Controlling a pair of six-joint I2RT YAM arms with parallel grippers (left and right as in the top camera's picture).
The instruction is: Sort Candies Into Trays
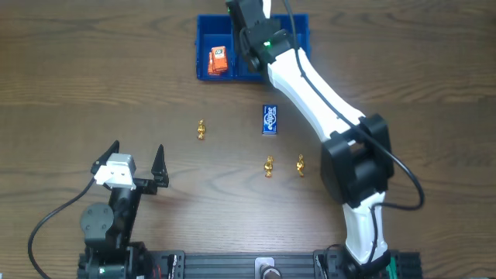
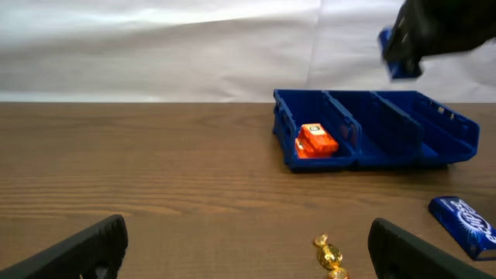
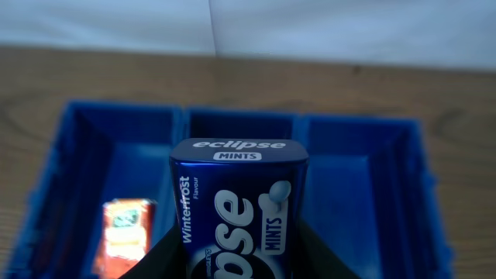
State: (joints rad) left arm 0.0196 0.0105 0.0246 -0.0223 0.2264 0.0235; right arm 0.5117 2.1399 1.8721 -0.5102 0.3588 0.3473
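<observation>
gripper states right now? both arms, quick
Left gripper: open, holding nothing.
Right gripper: closed on the blue mint tin, held above the blue tray.

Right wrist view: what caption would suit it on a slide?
Right gripper holding a blue mint tin over the blue three-compartment tray.
</observation>
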